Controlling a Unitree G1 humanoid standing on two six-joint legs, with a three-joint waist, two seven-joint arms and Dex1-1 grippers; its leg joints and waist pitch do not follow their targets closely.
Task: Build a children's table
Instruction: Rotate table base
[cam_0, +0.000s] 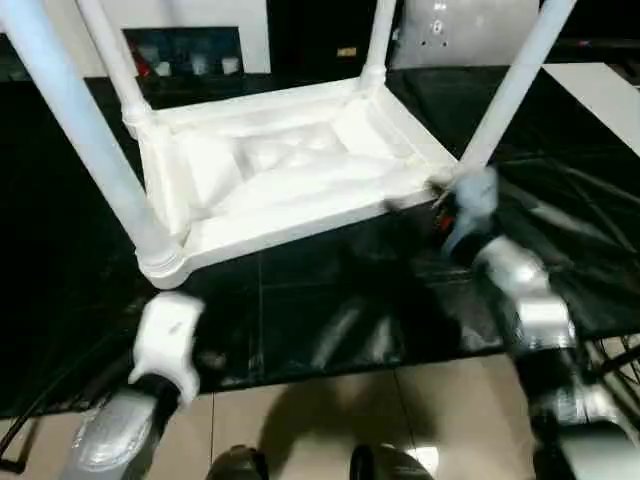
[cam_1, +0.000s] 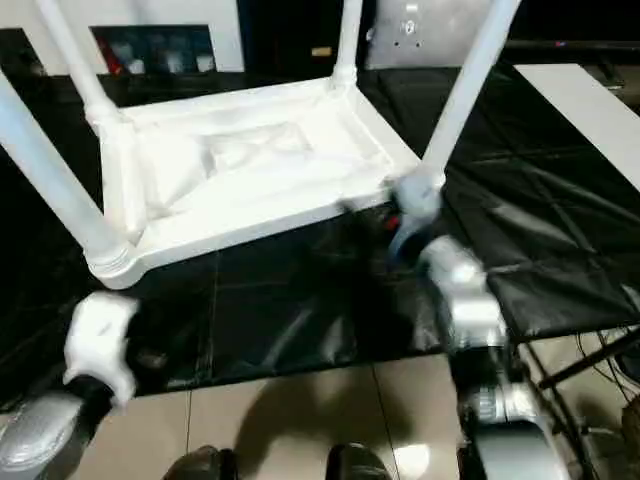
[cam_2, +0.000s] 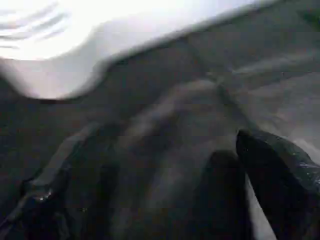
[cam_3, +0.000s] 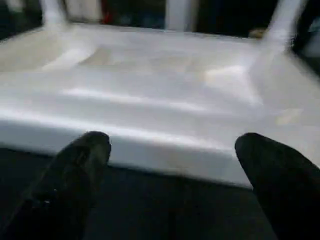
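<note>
The children's table (cam_0: 290, 170) lies upside down on a black sheet (cam_0: 330, 320) that covers the work surface, its rectangular top flat against the sheet and all four white legs seated in the corner sockets and rising out of the frame: a near left leg (cam_0: 90, 150), a far left leg (cam_0: 115, 60), a far right leg (cam_0: 378, 40) and a near right leg (cam_0: 510, 90). The near rim of the top runs slantwise, its left corner nearer the robot than its right one. A wide band of bare black sheet lies between that rim and the sheet's near edge, and more open sheet spreads to the right of the table. Beyond the near edge is a pale tiled floor (cam_0: 330, 420), with dark metal frame bars showing at the lower right. At the far side a white wall and a dark shelf with small objects close the room. The right gripper (cam_3: 175, 170) hangs just in front of the near rim close to the near right corner, its two black fingers (cam_3: 75, 170) spread wide apart with nothing between them. The left gripper (cam_2: 165, 200) hovers low over the bare sheet near the near left corner, fingers likewise apart and empty
</note>
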